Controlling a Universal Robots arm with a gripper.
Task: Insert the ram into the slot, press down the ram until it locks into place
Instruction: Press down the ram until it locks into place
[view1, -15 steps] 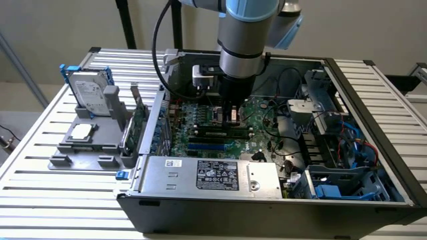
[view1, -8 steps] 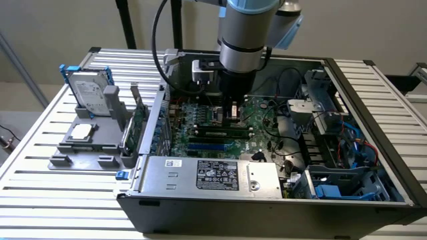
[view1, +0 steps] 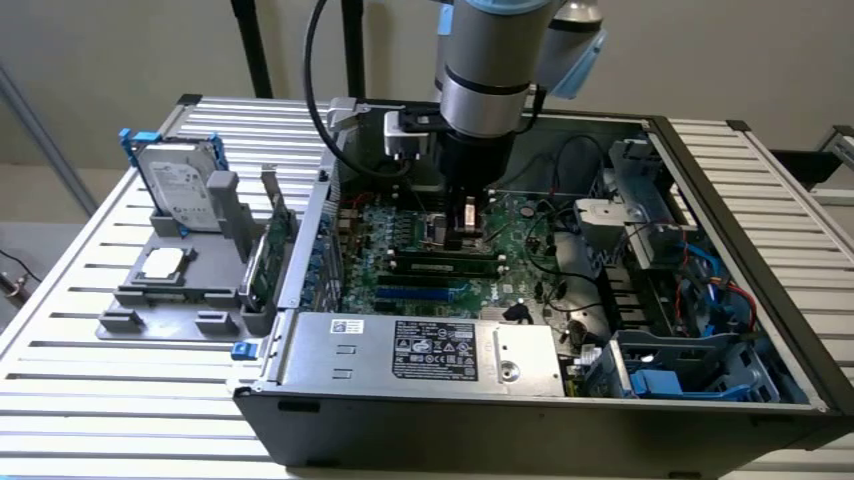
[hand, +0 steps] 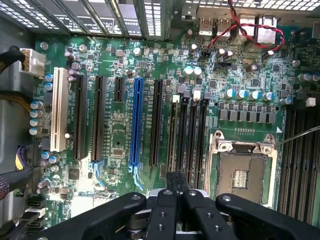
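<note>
The ram (view1: 445, 266) sits seated in its slot on the motherboard (view1: 400, 240), standing on edge across the board just below the tool (view1: 466, 232). The tool is closed, holding nothing, poised directly above the ram. At nine o'clock, outside the computer case (view1: 534, 410), a grey tray (view1: 160, 290) holds a hard drive (view1: 180, 190) upright on the tabletop (view1: 107, 400).

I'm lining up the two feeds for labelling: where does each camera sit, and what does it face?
Exterior view: off the arm, raised, looking down into the open computer case; the arm and shut gripper show above the motherboard.
Wrist view: on the wrist, looking straight down at the motherboard; the gripper shows.
Shared: motherboard, gripper.
</note>
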